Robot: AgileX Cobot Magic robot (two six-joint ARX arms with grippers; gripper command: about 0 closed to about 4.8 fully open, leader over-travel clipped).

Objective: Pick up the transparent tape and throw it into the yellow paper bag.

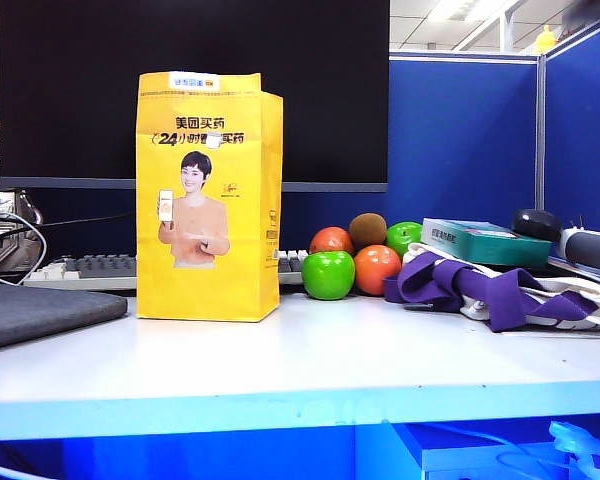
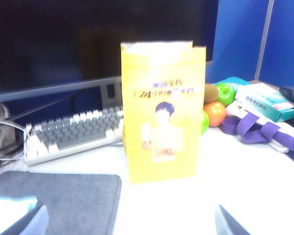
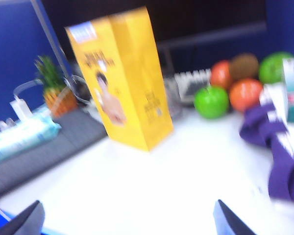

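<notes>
Currently tape not visible in any view; yellow paper bag (image 1: 208,200) upright on table (image 1: 310,350), mid-left. L gripper (image 2: 130,223) & R gripper (image 3: 127,218) both spread wide, empty, facing bag. Risk: R view blurred, so any search for tape may misjudge and knock bag over.

Only finger tips show. The left gripper (image 2: 132,223) has dark grey, wedge-shaped fingers (image 2: 231,223), one edged pale blue. The right gripper (image 3: 130,220) has the same dark, pointed fingers (image 3: 231,219), blurred, no markings legible.
</notes>
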